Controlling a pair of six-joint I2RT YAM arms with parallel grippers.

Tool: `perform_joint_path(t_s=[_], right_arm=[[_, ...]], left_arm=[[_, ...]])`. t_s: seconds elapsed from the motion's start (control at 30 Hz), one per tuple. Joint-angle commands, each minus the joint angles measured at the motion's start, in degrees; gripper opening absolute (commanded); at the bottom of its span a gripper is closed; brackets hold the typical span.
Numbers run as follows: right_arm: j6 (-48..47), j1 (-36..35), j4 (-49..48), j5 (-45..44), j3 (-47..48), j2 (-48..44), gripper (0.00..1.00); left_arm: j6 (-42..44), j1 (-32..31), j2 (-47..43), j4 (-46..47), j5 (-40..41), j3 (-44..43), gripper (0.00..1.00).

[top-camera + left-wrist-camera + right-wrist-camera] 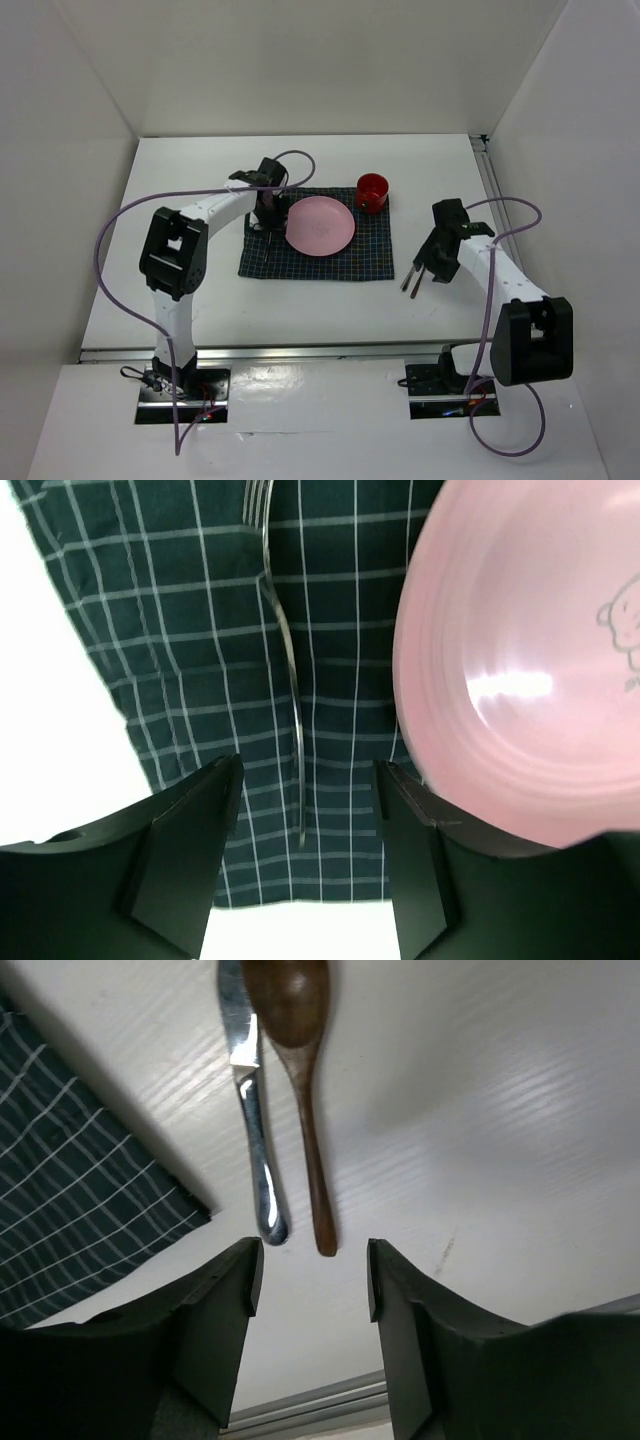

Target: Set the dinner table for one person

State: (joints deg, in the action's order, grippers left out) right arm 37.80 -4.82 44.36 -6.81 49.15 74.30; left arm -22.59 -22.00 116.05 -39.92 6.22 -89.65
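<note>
Dinner table (pixel 200 300) white, carrying a dark checked mat (pixel 365 262) with a pink plate (pixel 320 225) on it and a red cup (pixel 372 192) at the mat's far right corner.

Left gripper (pixel 305 775) low over the mat's left part, fingers spread, pinching nothing. Fork (pixel 285 650) flat on the cloth just left of the plate, handle end between the fingers, tines pointing away. Looks placed.

Right gripper (pixel 312 1252) above bare table to the right of the mat, fingers likewise spread and empty. Straight ahead of it, knife (pixel 255 1130) and wooden spoon (pixel 300 1060) side by side, nearly touching, knife on the mat's side, both off the cloth. Long axes pointing away from the gripper, handle ends nearest its fingertips (fingers thus set across the handles, not along them).

Plainly the right arm's job, with the left arm well apart from both pieces. Probably calls for taking one piece alone, an awkward pick given so narrow a gap between the two.
</note>
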Motion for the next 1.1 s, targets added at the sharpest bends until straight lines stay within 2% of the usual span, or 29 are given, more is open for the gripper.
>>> perform_joint_path(t_s=[0.0,0.23,0.4,0.73,0.77,0.9,1.07], right_arm=[[0.3,0.9,-3.6,-2.0,-1.7,2.2,0.55],[-0.2,0.9,-9.9,-0.4,-3.5,7.6,0.48],[0.3,0.9,-11.3,0.4,-2.9,9.9,0.47],[2.2,0.9,-13.9,-0.2,-4.0,14.9,0.38],[2.9,0.9,-13.9,-0.2,-4.0,15.4,0.3],[3.4,0.9,-11.2,-4.1,-3.3,11.9,0.09],[-0.4,0.3,-8.8,-6.2,2.0,5.9,0.04]], left_arm=[[0.4,-0.5,-5.6,-3.1,2.0,-2.5,0.71],[-0.7,-0.5,-16.5,-6.4,3.4,-3.0,0.71],[-1.2,-0.5,-21.7,-8.1,2.3,-3.6,0.71],[-1.8,-0.5,-26.7,-9.6,1.3,-7.9,0.71],[-1.8,-0.5,-26.7,-9.6,1.3,-8.4,0.7],[-1.8,-0.5,-26.7,-10.2,1.3,-9.0,0.7],[-3.2,-0.5,-27.8,-10.2,-0.8,-9.0,0.7]])
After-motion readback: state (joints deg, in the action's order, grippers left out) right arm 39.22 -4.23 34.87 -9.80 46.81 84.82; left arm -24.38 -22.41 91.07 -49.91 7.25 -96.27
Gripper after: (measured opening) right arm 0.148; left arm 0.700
